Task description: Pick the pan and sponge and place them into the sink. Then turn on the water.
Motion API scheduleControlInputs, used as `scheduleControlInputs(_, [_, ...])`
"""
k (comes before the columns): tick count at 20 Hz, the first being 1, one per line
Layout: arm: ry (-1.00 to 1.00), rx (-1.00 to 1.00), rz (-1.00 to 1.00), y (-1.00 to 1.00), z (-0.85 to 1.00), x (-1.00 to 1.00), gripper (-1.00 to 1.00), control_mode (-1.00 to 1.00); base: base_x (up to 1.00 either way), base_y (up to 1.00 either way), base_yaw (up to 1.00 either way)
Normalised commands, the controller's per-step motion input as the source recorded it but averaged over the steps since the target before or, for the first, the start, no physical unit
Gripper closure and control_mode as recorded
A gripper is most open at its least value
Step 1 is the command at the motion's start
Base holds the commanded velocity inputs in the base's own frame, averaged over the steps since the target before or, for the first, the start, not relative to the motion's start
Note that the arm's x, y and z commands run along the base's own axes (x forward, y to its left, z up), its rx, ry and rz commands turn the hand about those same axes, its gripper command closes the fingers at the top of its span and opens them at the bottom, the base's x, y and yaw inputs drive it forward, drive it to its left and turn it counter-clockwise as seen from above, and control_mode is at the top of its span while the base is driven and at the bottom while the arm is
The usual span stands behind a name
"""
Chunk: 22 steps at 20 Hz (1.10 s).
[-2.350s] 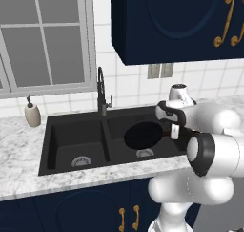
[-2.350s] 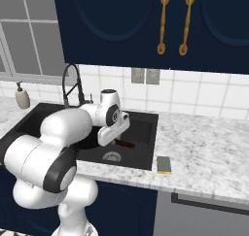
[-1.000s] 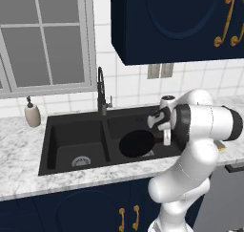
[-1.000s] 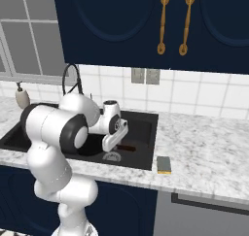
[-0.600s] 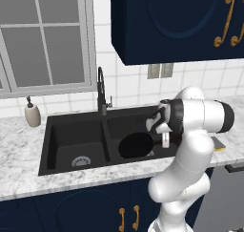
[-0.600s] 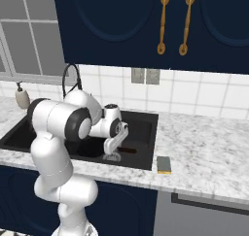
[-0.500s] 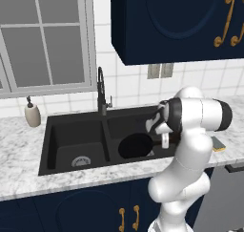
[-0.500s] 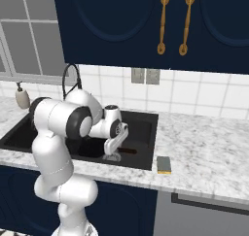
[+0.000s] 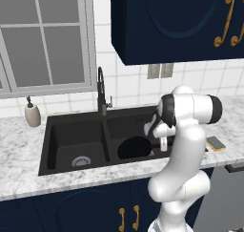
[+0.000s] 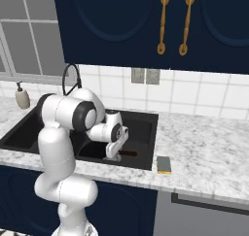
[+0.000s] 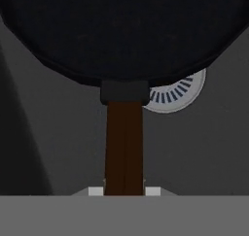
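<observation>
Left base view: the gripper hangs over the right basin of the sink, clenched on the brown handle of the pan. The black disc of the pan lies toward nine o'clock of the gripper, low in the basin. Whether it rests on the basin floor or hangs just above it cannot be told.

Right base view: the gripper points down at the front of the right basin. The handle projects from it toward three o'clock, roughly parallel to the counter's front edge. The sponge lies on the marble counter just beside the right rim of the sink, at about four o'clock of the gripper, clear of the basin and untouched.

Hand view: the handle runs straight from six o'clock up to twelve o'clock, between the closed fingertips at the bottom edge. It joins the pan at a dark collar. The silver drain shows at two o'clock of that collar, partly covered by the pan's rim.

Judgement: the pan is at or near its place in the sink, so release seems the step in hand. The following move would turn on the sponge, which lies rightward of the gripper, across the sink's rim. The faucet stands at the back divider, with no stream visible.
</observation>
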Motion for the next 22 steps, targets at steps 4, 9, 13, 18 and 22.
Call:
scheduleControlInputs(4, [0.0,0.0,0.03,0.0,-0.26,0.19,1.0,-1.0,0.0,0.0,0.0])
scheduleControlInputs(9, [0.0,0.0,0.04,0.0,-0.32,0.17,1.0,-1.0,0.0,0.0,0.0])
scheduleControlInputs(13, [0.0,0.0,0.04,0.0,-0.29,0.14,1.0,-1.0,0.0,0.0,0.0])
scheduleControlInputs(18, [-0.01,0.0,0.02,0.0,-0.22,0.19,-1.0,-1.0,0.0,0.0,0.0])
scheduleControlInputs(22, [-0.02,0.0,0.02,0.0,-0.14,0.19,-1.0,-1.0,0.0,0.0,0.0])
